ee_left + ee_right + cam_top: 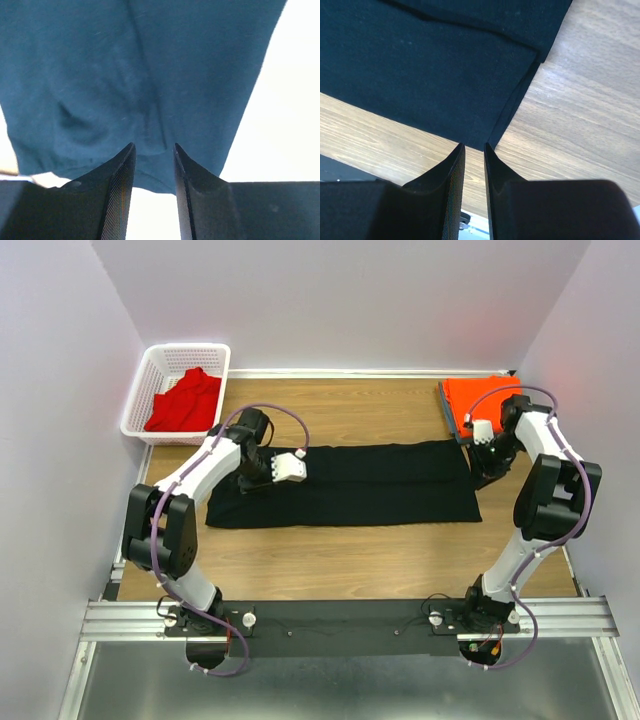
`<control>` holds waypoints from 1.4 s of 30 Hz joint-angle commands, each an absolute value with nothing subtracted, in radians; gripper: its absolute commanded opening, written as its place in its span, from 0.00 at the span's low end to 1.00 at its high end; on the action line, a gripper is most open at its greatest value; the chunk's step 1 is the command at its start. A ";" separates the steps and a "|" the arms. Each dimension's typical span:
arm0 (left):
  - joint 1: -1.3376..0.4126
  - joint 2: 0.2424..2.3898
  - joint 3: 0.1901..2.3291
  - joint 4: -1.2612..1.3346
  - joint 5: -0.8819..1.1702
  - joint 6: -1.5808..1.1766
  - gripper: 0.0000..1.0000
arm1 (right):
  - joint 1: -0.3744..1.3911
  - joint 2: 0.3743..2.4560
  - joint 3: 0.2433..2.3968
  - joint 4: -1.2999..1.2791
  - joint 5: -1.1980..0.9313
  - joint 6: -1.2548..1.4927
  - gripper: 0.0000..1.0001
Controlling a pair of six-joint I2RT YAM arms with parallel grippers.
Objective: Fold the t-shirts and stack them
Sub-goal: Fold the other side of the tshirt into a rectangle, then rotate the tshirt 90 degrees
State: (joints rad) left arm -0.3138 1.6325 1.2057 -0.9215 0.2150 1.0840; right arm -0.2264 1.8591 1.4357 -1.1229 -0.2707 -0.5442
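Note:
The black t-shirt lies folded into a long strip across the middle of the table. My left gripper hovers over its left end. In the left wrist view the cloth looks bluish, and its edge runs just past my gripper, which is open with nothing pinched. My right gripper is at the strip's right end. In the right wrist view a corner of the shirt lies just ahead of my gripper, whose jaws are narrowly apart and empty. The orange t-shirt lies folded at the back right. The red t-shirt lies crumpled in the basket.
A white mesh basket stands at the back left corner. The wooden table shows bare behind and in front of the black strip, and in the right wrist view. White walls close in three sides. A metal rail holds both arm bases.

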 commanded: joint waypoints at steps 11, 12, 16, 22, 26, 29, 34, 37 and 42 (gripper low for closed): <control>-0.275 1.669 1.163 -0.649 0.310 0.666 0.41 | -0.077 1.957 1.546 -1.062 -0.307 -0.456 0.28; -0.276 1.672 1.155 -0.626 0.310 0.651 0.42 | -0.072 1.963 1.543 -1.052 -0.301 -0.454 0.28; -0.276 1.710 1.132 -0.601 0.290 0.600 0.42 | -0.052 1.986 1.487 -0.988 -0.239 -0.459 0.26; -0.276 1.738 1.083 -0.578 0.281 0.558 0.41 | -0.022 1.987 1.359 -0.919 -0.132 -0.471 0.22; -0.278 1.735 1.055 -0.591 0.272 0.555 0.41 | -0.006 1.931 1.235 -0.899 -0.068 -0.503 0.21; -0.276 1.736 1.045 -0.595 0.255 0.558 0.41 | -0.002 1.839 1.105 -0.882 -0.025 -0.537 0.22; -0.276 1.836 1.107 -0.591 0.222 0.555 0.41 | 0.061 1.657 0.912 -0.913 -0.021 -0.557 0.22; -0.278 1.949 1.236 -0.606 0.224 0.563 0.41 | 0.089 1.565 0.929 -1.000 -0.115 -0.571 0.25; -0.275 2.190 1.732 -0.695 0.190 0.563 0.40 | 0.087 1.508 1.102 -1.103 -0.229 -0.542 0.31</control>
State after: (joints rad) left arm -0.2768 2.0327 1.4834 -0.6849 0.2394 0.5655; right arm 0.0860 1.5608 0.9653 -1.0264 -0.1349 -0.5545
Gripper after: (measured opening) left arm 0.405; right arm 0.301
